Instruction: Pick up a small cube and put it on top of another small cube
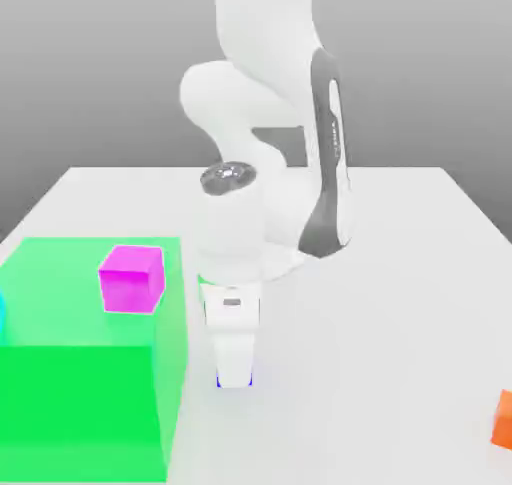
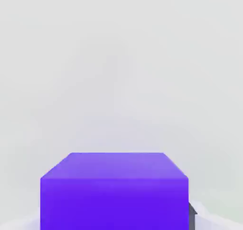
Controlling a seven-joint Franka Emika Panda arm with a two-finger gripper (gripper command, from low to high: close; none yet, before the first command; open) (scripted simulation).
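The small violet-blue cube [image 2: 114,191] looms close in the hand view, resting on the white table. A dark finger pad [image 2: 192,215] presses against one of its sides. In the exterior view my gripper [image 1: 233,377] points straight down at the table in front of the arm's base, shut on the cube. There, thin blue slivers of the cube [image 1: 218,381] peek out at either edge of the white fingers. The cube sits low, at table level.
A large green block [image 1: 90,393] stands at the exterior view's left, close beside the gripper, with a magenta-pink cube [image 1: 131,278] on top of it. An orange cube [image 1: 503,420] lies at the right edge. A cyan sliver [image 1: 2,318] shows at the far left.
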